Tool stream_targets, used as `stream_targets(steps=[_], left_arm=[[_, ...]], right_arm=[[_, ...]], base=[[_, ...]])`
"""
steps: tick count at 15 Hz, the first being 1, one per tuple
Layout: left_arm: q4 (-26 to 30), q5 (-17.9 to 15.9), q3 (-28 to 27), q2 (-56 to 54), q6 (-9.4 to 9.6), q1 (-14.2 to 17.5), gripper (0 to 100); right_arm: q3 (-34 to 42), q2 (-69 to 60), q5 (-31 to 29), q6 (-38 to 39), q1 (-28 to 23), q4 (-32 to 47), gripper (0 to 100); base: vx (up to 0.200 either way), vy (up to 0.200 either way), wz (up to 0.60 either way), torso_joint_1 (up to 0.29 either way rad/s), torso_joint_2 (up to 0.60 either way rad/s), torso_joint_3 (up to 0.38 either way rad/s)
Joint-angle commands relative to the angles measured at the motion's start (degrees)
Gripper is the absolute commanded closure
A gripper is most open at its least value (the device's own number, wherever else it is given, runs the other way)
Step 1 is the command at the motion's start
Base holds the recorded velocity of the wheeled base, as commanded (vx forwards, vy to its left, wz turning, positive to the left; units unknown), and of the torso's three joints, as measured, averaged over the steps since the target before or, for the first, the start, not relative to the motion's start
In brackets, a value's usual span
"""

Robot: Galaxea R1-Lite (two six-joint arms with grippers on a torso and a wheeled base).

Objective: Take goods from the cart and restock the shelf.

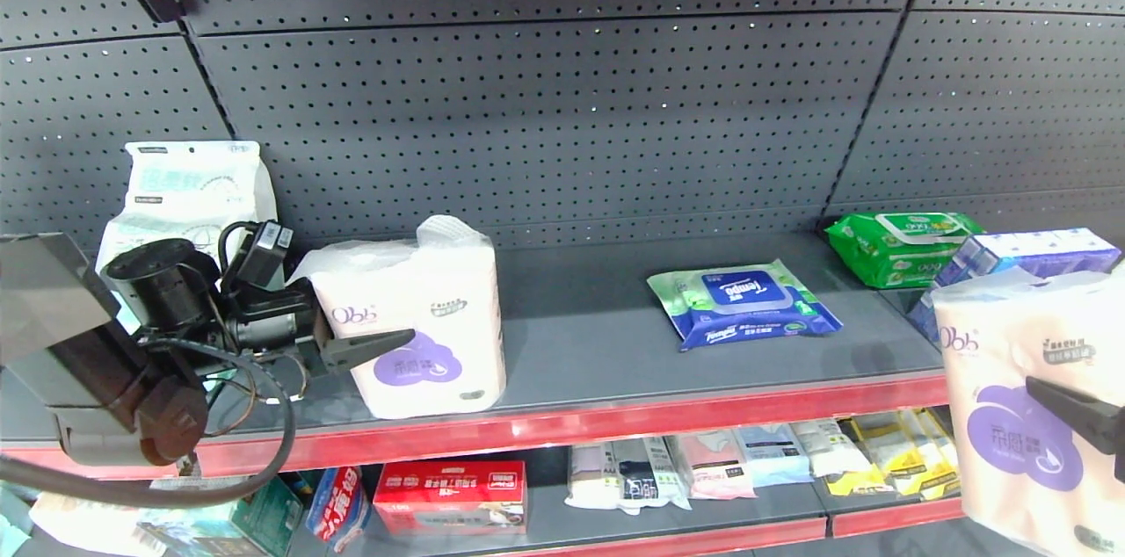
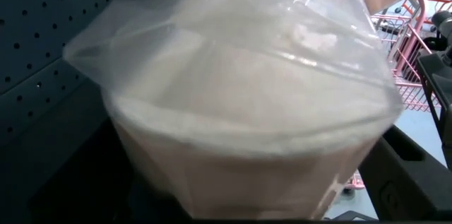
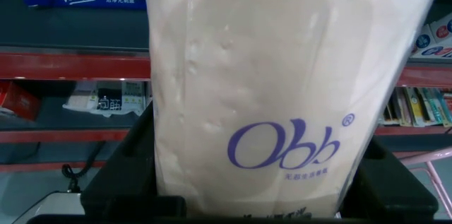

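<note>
A white toilet paper pack (image 1: pixel 422 320) with a purple label stands upright on the grey shelf (image 1: pixel 580 337), left of its middle. My left gripper (image 1: pixel 395 320) is open around it from the left, one finger (image 1: pixel 369 346) lying across its front. In the left wrist view the plastic-wrapped pack (image 2: pixel 247 97) sits between the dark fingers. A second, peach-tinted toilet paper pack (image 1: pixel 1011 416) hangs in front of the shelf at the far right, with my right gripper (image 1: pixel 1068 430) shut on it. The right wrist view has this pack (image 3: pixel 275 97) clamped between both fingers (image 3: pixel 120 181).
A blue wet-wipe pack (image 1: pixel 743 302) lies flat right of centre. A green pack (image 1: pixel 901 245) and blue tissue boxes (image 1: pixel 1028 258) sit at the right end, a tall white bag (image 1: pixel 189 197) at back left. The lower shelf holds a red box (image 1: pixel 450 495). A pink cart (image 2: pixel 402 47) stands behind.
</note>
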Motion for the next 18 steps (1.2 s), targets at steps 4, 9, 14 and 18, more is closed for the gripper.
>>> stream_targets(steps=[4,9,14,18], left_arm=[[-0.08,0.45,0.94,-0.50,0.12,1.80,0],[-0.08,-0.08,2.61,-1.73,0.56,5.66,0],[-0.08,-4.65,5.86,-4.19,2.93,10.41,0],[-0.08,-7.81,7.62,-4.10,4.95,15.24,0]], right_arm=[[-0.34,0.25,0.10,-0.10,0.19,-0.01,100],[-0.08,-0.36,0.10,-0.19,0.54,-0.01,100],[-0.08,-0.36,0.10,-1.07,0.54,-0.01,100],[0.27,-0.36,0.10,-1.42,0.63,-0.01,100]], base=[[0.000,0.000,0.00,0.000,0.00,0.000],[0.000,0.000,0.00,0.000,0.00,0.000],[0.000,0.000,0.00,0.000,0.00,0.000],[0.000,0.000,0.00,0.000,0.00,0.000]])
